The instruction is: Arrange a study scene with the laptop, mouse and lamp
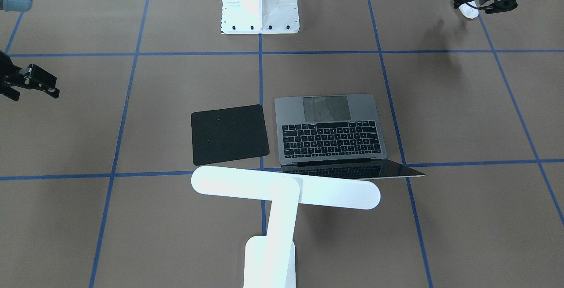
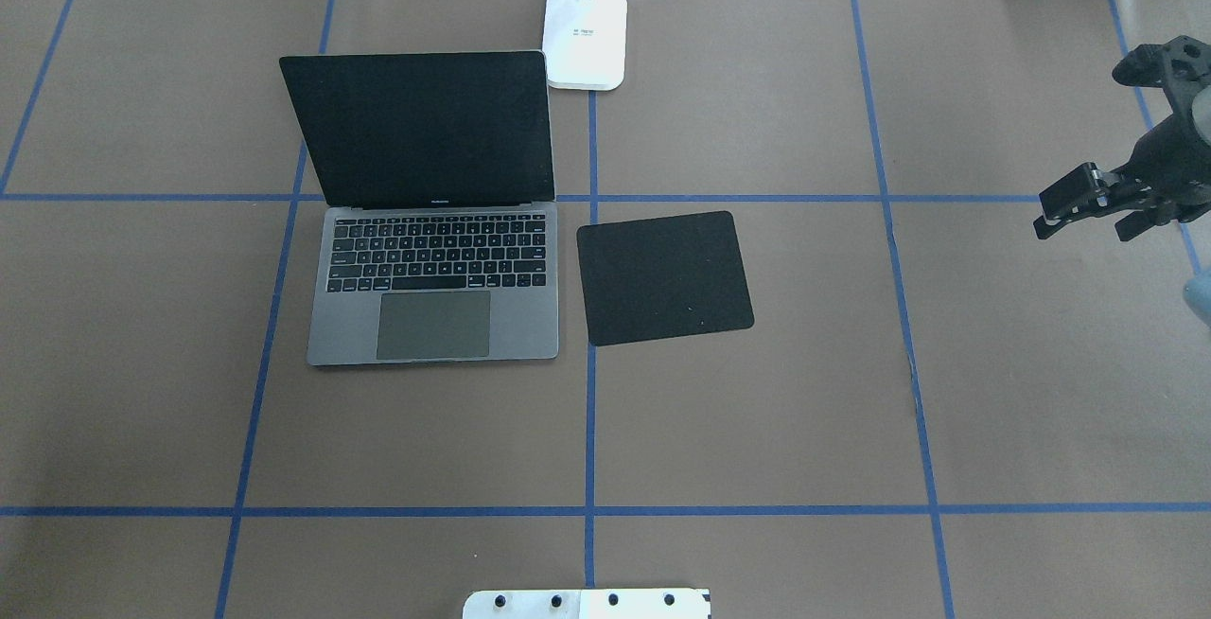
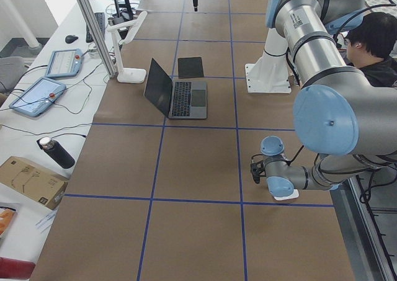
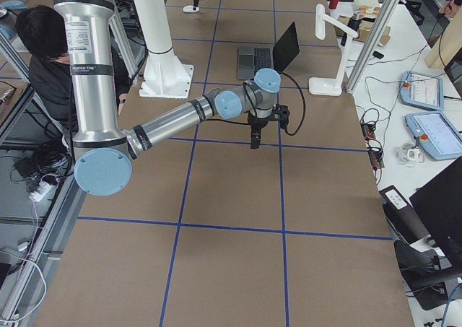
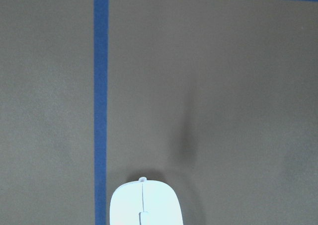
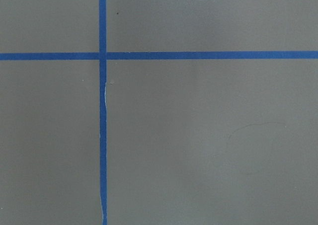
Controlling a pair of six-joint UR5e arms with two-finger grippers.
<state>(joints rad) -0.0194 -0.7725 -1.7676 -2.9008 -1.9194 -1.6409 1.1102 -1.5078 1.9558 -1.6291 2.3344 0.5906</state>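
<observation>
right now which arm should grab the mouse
Left: the left gripper hangs right by the white mouse, which shows in its wrist view; the right gripper sits far off, past the black mouse pad.

In your overhead view, the flat black pad (image 2: 665, 278) lies just off centre toward 3 o'clock on the brown surface (image 2: 757, 430). It is turned slightly against the blue tape lines (image 2: 590, 430) (one line passes under its left edge). The white bolted pedestal (image 2: 587, 603) sits at 6 o'clock. From the left-end camera you'll find one tablet (image 3: 36, 96) at 9 o'clock, another tablet (image 3: 65, 62) at 10, a dark bottle (image 3: 56, 152) and a cardboard box (image 3: 30, 180) toward 8, and a seated person (image 3: 375, 51) at 2.
</observation>
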